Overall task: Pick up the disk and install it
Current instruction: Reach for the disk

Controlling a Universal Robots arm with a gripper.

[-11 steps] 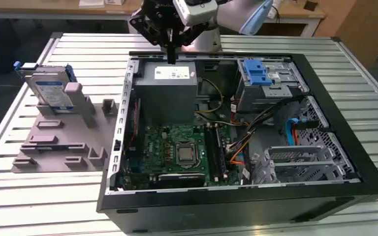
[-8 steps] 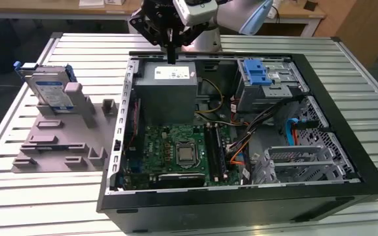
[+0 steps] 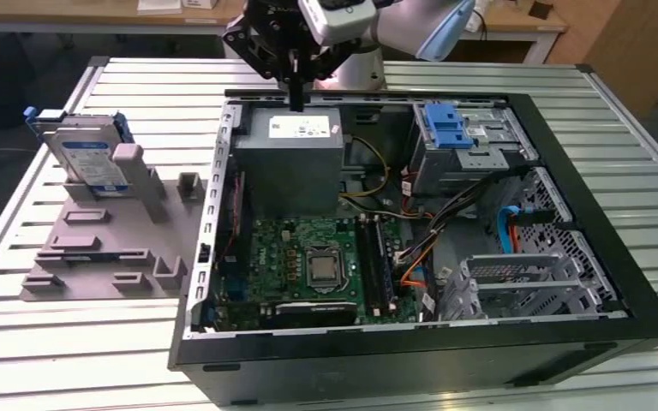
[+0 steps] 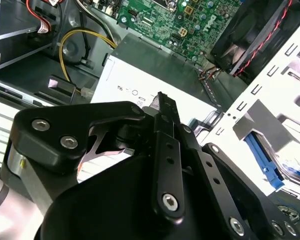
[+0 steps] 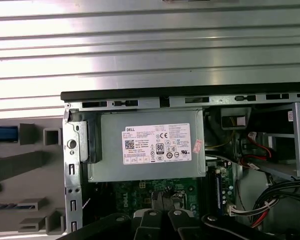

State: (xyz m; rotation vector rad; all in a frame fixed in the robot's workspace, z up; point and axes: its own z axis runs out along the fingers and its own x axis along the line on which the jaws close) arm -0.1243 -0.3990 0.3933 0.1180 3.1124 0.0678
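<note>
Gripper (image 3: 296,103) pinched shut, empty, hanging over big grey box (image 3: 289,167) inside computer case (image 3: 421,341). Disk (image 3: 86,160) stands upright on grey stand (image 3: 112,253), outside case, exterior view's left, well apart from gripper.

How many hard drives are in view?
1: the disk stands in the grey fixture at the exterior view's left of the case. Others may hide inside it.

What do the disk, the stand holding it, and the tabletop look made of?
The disk: silvery metal casing, paper-like label; its blue bracket looks plastic. The stand: uniform matte grey, probably plastic. The tabletop: shiny ribbed slats, likely aluminium.
</note>
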